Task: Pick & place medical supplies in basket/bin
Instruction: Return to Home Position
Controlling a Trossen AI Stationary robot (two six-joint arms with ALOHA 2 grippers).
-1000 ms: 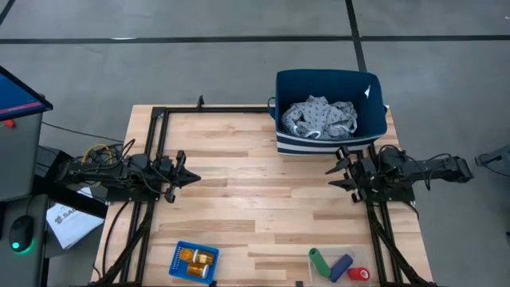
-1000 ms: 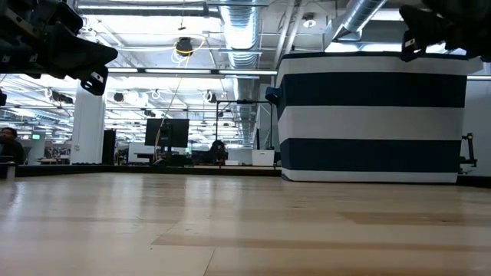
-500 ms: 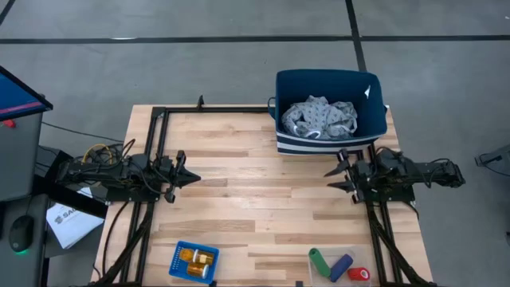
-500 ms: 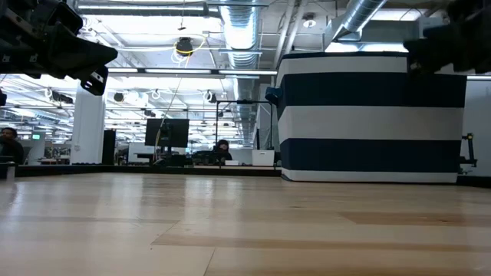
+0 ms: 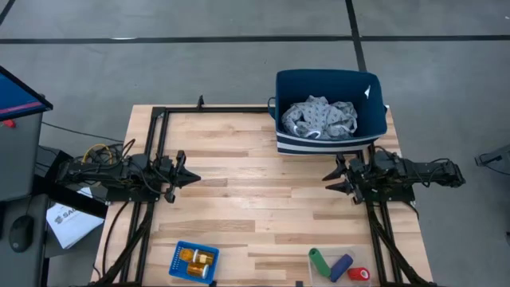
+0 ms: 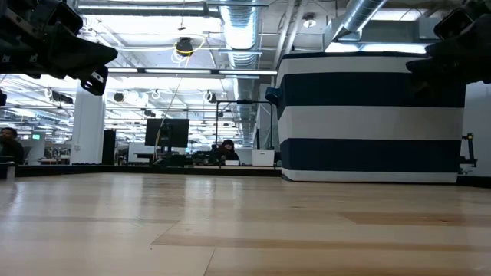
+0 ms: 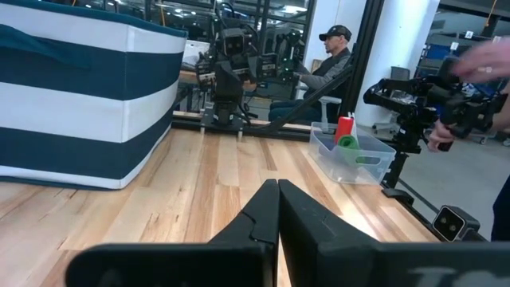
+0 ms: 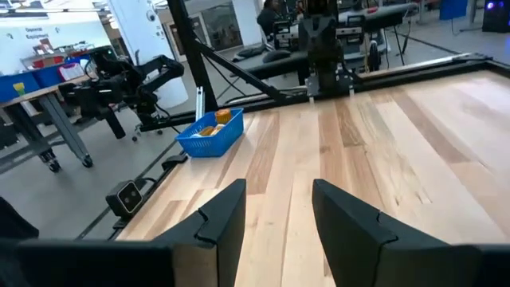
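**Left wrist view along the table (image 7: 231, 179).**
The left gripper (image 7: 277, 188) pointed down the wooden boards, its two dark fingers (image 7: 253, 227) pressed together with nothing between them. The navy bin with white stripes (image 7: 80, 104) stood on the table to one side. The clear plastic tray (image 7: 356, 162) sat near the opposite edge, well apart from the bin, and held a red cylinder (image 7: 344, 127) upright with a green cylinder (image 7: 348, 142) just beside it. The right arm (image 7: 227, 76) stood at the far end. Beyond the table, a seated person (image 7: 331, 60) in a cap and a blurred hand (image 7: 478, 68) were visible.
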